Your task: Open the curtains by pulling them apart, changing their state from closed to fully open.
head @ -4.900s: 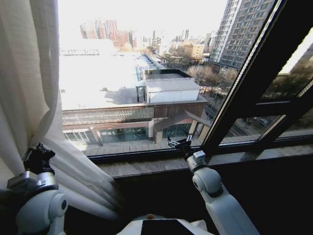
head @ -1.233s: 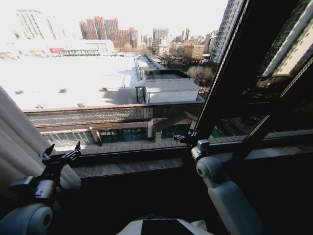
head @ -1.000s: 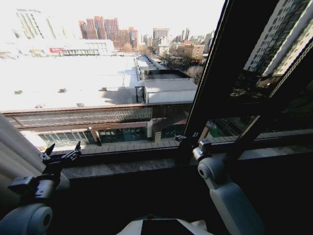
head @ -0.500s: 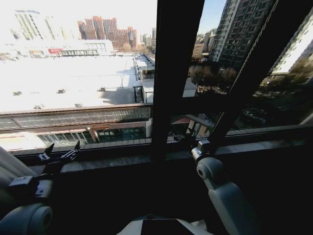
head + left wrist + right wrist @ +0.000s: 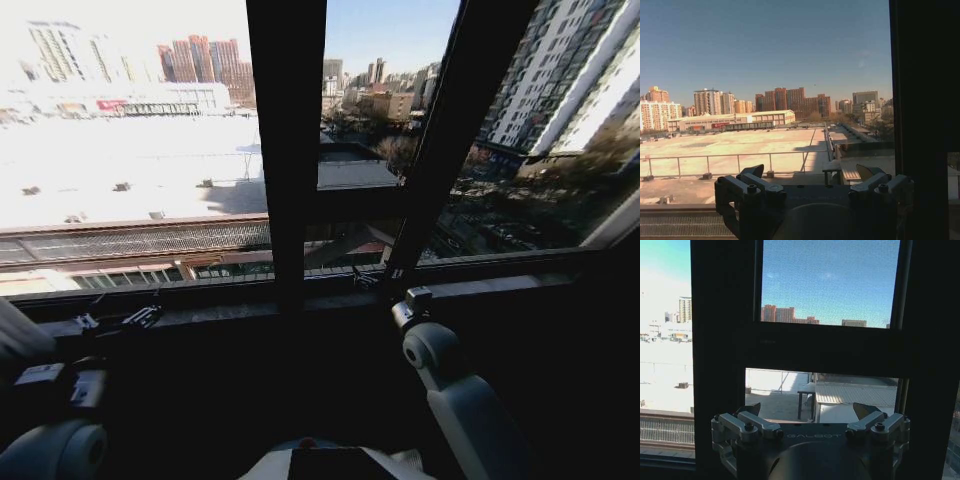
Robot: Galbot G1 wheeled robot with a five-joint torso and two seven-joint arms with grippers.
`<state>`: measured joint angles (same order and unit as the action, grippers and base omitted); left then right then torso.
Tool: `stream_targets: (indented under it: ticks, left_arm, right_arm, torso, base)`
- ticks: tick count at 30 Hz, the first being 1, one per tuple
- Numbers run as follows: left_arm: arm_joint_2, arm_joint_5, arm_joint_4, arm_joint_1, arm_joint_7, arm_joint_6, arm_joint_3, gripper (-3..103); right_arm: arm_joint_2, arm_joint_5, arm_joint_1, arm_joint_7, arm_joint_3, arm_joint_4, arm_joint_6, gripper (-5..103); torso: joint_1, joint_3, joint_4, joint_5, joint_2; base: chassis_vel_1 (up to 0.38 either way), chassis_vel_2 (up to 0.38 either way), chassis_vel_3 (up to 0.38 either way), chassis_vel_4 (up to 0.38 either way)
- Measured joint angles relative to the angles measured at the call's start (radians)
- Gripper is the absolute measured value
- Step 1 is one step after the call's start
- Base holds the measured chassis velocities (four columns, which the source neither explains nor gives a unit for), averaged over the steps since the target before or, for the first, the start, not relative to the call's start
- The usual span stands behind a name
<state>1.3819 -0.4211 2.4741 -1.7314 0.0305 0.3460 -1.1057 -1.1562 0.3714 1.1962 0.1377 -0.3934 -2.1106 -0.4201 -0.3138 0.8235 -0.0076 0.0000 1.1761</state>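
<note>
A: What is seen of the curtain (image 5: 18, 338)?
B: A pale bundle is seen at the 9 o'clock edge of the head view, low down, just above the left arm. The rest of the window is uncovered.

A: Where is the left gripper (image 5: 118, 322) found?
B: At about 8 o'clock in the head view, held level with the sill (image 5: 500, 288). The curtain lies beside it, toward 9 o'clock. Whether cloth is touched cannot be told from the head view.

A: And its jaws?
B: In the left wrist view the left gripper (image 5: 812, 175) is shown with its fingers (image 5: 753, 171) spread wide. Nothing is held between them; only rooftops and sky are seen through the gap.

A: What of the right gripper (image 5: 368, 276)?
B: It is placed near the centre of the head view, slightly toward 5 o'clock, at the foot of the frame bar (image 5: 287, 150). The right arm (image 5: 450, 400) is stretched up toward it from 5 o'clock.

A: Are its jaws open as well?
B: Yes. In the right wrist view the right gripper (image 5: 808, 413) is seen with fingers (image 5: 750, 409) wide apart, and nothing is gripped. A frame bar (image 5: 722, 355) is faced directly, with glass beyond.

A: What else is shown?
B: A second, slanted bar (image 5: 462, 120) is seen toward 1 o'clock in the head view, with a tower block (image 5: 560, 75) behind it. A wide pale roof (image 5: 130, 165) is spread toward 10 o'clock.
</note>
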Motion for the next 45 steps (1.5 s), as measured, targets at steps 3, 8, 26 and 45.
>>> stream_targets:
  ticks: [3,8,26,45]
  left_arm:
    - [0.003,0.0,0.001,0.002,0.0,0.0,-0.002,100]
    - [0.007,0.003,0.002,0.001,0.0,-0.001,0.0,100]
    - [-0.004,0.005,-0.019,-0.004,0.002,-0.034,0.004,100]
    - [-0.012,0.002,-0.037,-0.003,0.002,-0.056,0.004,100]
  right_arm:
    - [0.0,0.0,-0.002,0.0,-0.001,0.0,0.001,100]
    - [-0.002,0.0,-0.002,0.0,-0.004,0.0,0.002,100]
    - [-0.029,-0.022,0.017,0.0,-0.011,-0.014,0.005,100]
    - [-0.045,-0.032,0.02,-0.001,-0.004,-0.017,0.006,100]
  torso:
    - [0.0,0.0,0.0,0.0,0.0]
    - [0.0,0.0,0.0,0.001,0.0]
    - [0.0,0.0,0.0,0.001,0.0]
    - [0.0,0.0,-0.0001,-0.0001,0.0]
  base:
    - [-0.071,-0.386,0.06,0.358]
    - [-0.066,-0.372,0.097,0.4]
    - [-0.083,-0.388,0.089,0.395]
    - [-0.096,-0.39,0.095,0.391]
